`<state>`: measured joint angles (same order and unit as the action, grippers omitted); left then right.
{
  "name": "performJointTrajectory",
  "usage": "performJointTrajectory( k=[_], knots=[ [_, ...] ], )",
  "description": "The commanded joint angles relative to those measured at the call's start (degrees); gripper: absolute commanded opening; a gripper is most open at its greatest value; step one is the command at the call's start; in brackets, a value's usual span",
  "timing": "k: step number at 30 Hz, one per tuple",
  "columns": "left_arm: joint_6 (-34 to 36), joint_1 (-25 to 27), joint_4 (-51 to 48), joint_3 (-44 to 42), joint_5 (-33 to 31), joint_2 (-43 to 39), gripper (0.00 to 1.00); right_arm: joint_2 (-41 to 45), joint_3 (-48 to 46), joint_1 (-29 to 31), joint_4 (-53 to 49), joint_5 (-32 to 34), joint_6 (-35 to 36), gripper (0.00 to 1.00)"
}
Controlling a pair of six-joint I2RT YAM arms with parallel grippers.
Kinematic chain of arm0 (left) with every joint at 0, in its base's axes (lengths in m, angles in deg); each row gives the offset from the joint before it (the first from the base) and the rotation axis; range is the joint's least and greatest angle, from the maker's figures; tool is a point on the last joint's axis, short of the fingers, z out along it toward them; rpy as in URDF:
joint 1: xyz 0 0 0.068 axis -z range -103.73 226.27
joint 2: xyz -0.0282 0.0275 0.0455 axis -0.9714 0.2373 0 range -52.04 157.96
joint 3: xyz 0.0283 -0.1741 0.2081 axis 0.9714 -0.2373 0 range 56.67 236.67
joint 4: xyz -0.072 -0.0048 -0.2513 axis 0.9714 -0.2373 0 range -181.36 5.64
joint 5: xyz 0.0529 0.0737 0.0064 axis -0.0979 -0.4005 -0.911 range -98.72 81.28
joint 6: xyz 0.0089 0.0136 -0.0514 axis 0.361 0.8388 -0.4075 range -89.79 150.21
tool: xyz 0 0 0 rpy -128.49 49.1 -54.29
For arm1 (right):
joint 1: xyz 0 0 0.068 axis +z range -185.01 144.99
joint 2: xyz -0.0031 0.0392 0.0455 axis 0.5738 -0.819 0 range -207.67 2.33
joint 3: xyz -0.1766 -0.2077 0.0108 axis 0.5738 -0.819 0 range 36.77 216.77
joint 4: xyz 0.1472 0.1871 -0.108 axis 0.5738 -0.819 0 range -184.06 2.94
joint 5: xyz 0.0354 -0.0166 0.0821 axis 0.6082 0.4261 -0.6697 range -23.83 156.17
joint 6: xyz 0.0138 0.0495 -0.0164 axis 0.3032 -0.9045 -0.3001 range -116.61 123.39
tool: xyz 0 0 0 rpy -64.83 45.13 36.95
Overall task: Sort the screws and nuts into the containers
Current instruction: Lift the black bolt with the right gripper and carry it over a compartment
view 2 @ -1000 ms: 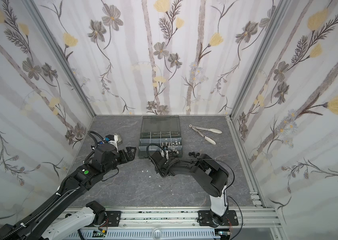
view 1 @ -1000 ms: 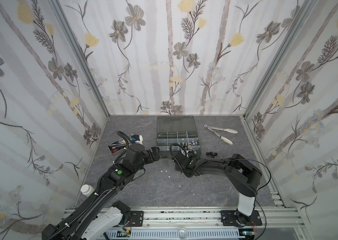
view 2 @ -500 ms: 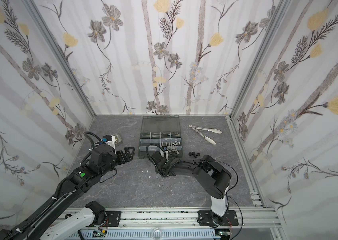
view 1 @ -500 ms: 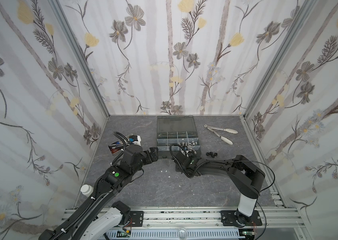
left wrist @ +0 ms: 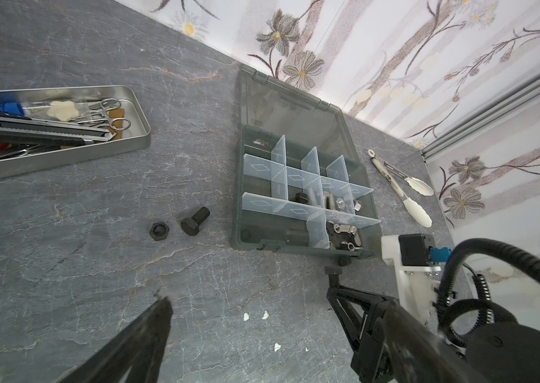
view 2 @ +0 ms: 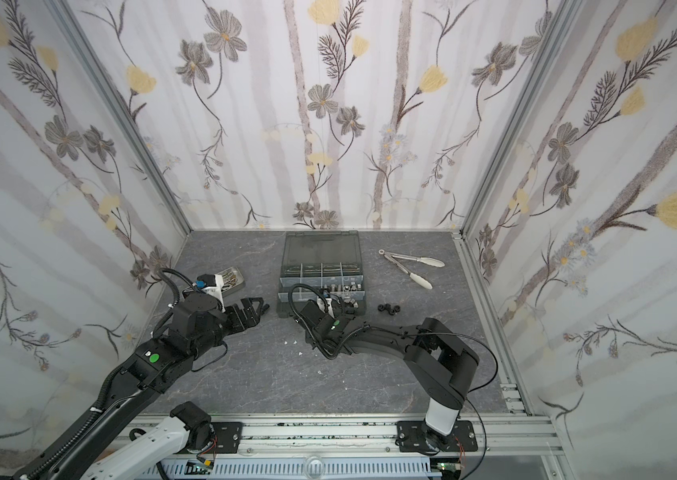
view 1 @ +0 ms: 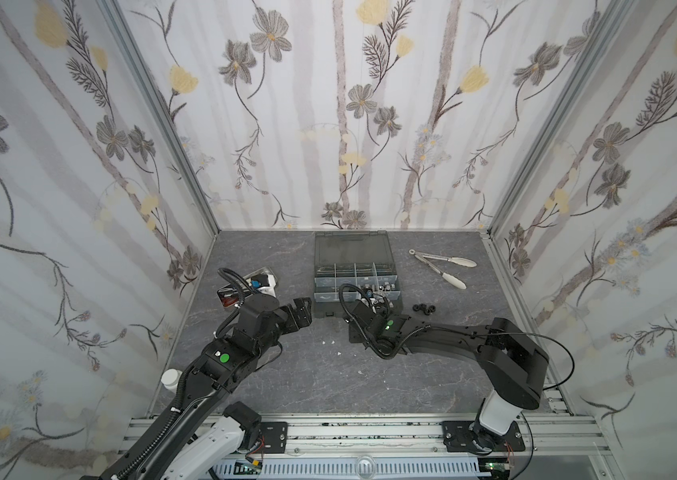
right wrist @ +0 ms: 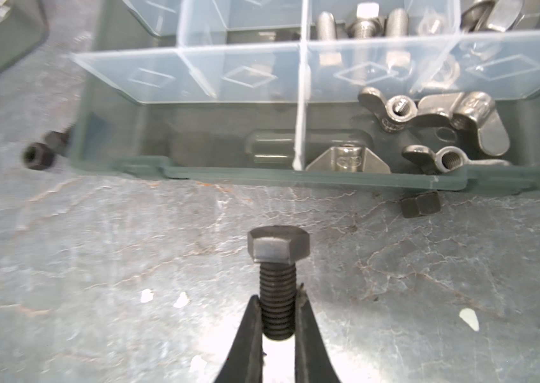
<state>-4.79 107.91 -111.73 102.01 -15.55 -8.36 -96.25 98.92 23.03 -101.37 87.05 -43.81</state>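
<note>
Right wrist view, right gripper (right wrist: 277,311): pressed together on the threaded end of a black hex-head steel screw (right wrist: 278,265). The screw's head points at the box, just short of its near wall.
Left gripper (view 1: 301,311): spread wide and holding nothing, over the grey stone-patterned surface (view 1: 307,374), just left of the box's near left corner.
Loose black pair: a short hex screw (left wrist: 194,221) and a hex nut (left wrist: 160,230) lie side by side on the surface, left of the box.
Lone black nut (right wrist: 419,204): on the surface just beside the box's near wall.
Dark grey-green plastic organizer box (right wrist: 229,172): in the middle of the surface's far half, with its clear lid open toward the far edge.
Near right compartment: silver wing nuts (right wrist: 427,112).
Compartment behind it: silver screws (right wrist: 364,23).
Three black nuts (view 1: 425,308): clustered on the surface near the box's near right corner.
Shiny rectangular metal tray (left wrist: 136,142): by the left edge, holding tools.
Long silver tongs with white tips (view 1: 443,266): toward the far right corner.
</note>
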Motion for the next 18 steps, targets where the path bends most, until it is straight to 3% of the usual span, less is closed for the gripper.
performJointTrajectory(
  k=[1,11,18],
  knots=[
    [-1.33,-0.09,-1.21,-0.73,-0.34,-0.91,1.0,2.28,0.63,0.49,-1.73,-0.21,1.51,0.04],
    [-3.04,-0.08,-6.56,-2.36,2.14,-6.01,1.0,10.6,0.69,2.08,-3.94,-2.7,3.94,0.02],
    [-3.1,-0.09,-9.6,0.18,2.17,-4.47,1.0,13.02,3.37,2.12,-5.99,-4.4,7.47,0.04]
  ],
)
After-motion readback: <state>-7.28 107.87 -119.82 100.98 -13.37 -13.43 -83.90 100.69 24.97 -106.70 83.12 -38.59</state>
